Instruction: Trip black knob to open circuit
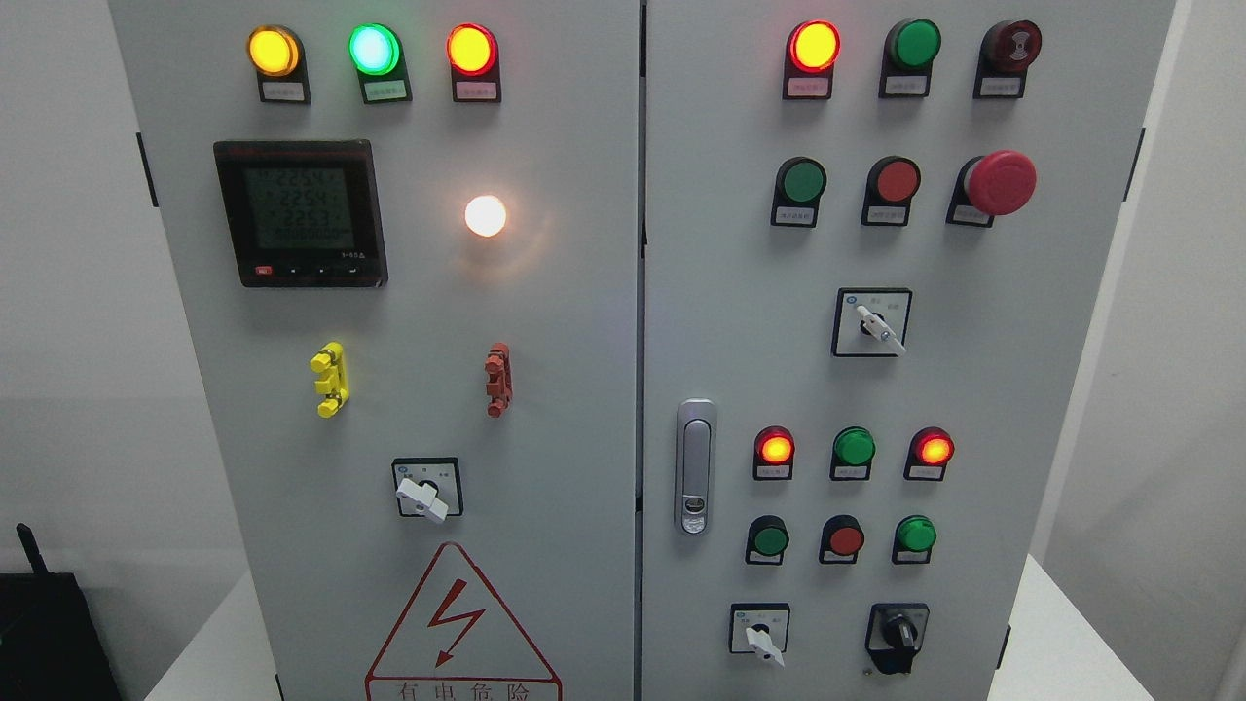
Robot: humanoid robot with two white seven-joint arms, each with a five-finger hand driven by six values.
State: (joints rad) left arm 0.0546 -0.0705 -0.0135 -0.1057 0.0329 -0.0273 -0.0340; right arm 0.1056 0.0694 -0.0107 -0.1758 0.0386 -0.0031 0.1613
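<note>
A grey two-door control cabinet fills the head view. The black rotary knob (897, 636) sits at the bottom right of the right door (973, 389), its handle pointing roughly straight down, on a black plate. Left of it is a white-handled selector switch (760, 631). Neither of my hands nor arms shows anywhere in the view.
Right door carries lit red lamps (814, 46), green and red push buttons, a red mushroom stop button (999, 182), a white selector (873, 323) and a silver door latch (695, 466). Left door has a meter (300, 212), lit lamps, a white selector (425, 492) and a warning triangle (460, 623). A black device (49, 633) stands at lower left.
</note>
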